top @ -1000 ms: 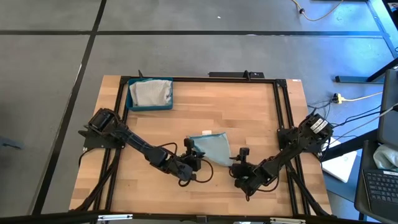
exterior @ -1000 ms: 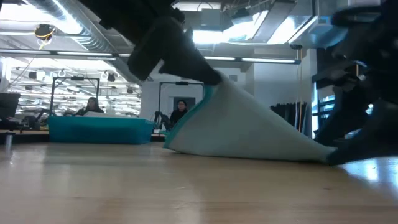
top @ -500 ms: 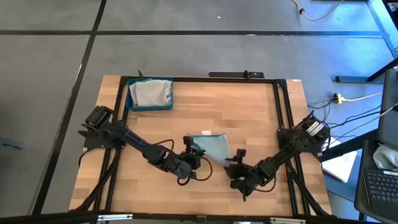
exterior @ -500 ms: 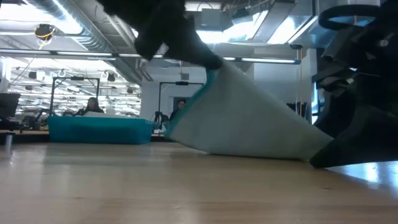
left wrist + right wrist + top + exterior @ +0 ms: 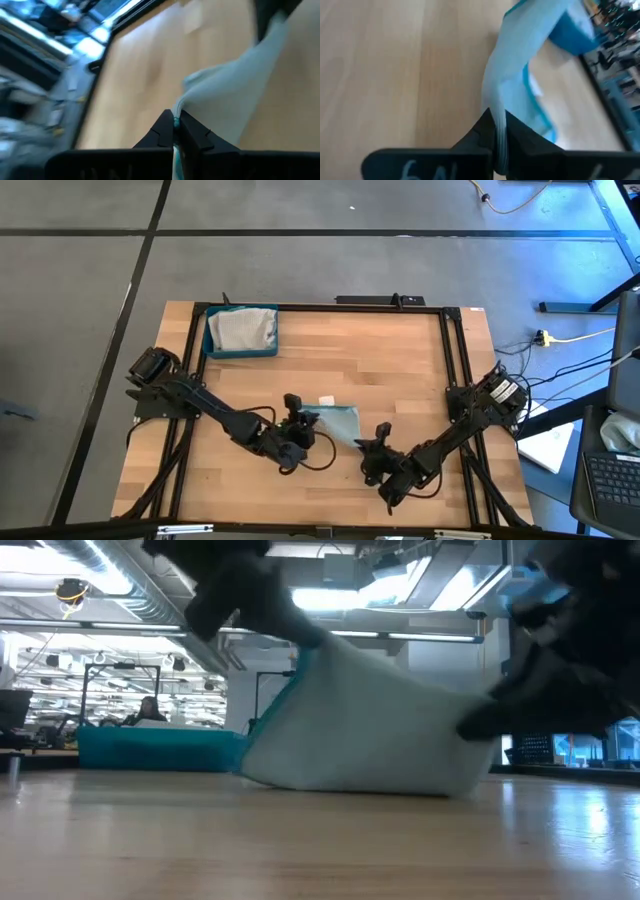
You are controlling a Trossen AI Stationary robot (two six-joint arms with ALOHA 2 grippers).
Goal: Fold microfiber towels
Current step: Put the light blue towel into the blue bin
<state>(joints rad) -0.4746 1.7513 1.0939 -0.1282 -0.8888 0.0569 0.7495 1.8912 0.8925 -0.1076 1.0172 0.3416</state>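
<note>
Towel (image 5: 338,421) mid-table, near front, lifted at two corners. Left gripper (image 5: 174,131) pinches one corner, right gripper (image 5: 496,131) pinches other. Advice: carry both corners over together, level, edge taut, onto far edge.

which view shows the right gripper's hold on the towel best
The right wrist view: the right gripper is shut on the towel edge, seen close. The low view shows only a dark blur at the towel's corner; the high view shows the gripper small beside the towel; the left wrist view shows the right gripper only as a dark blur at the towel's far end.
</note>
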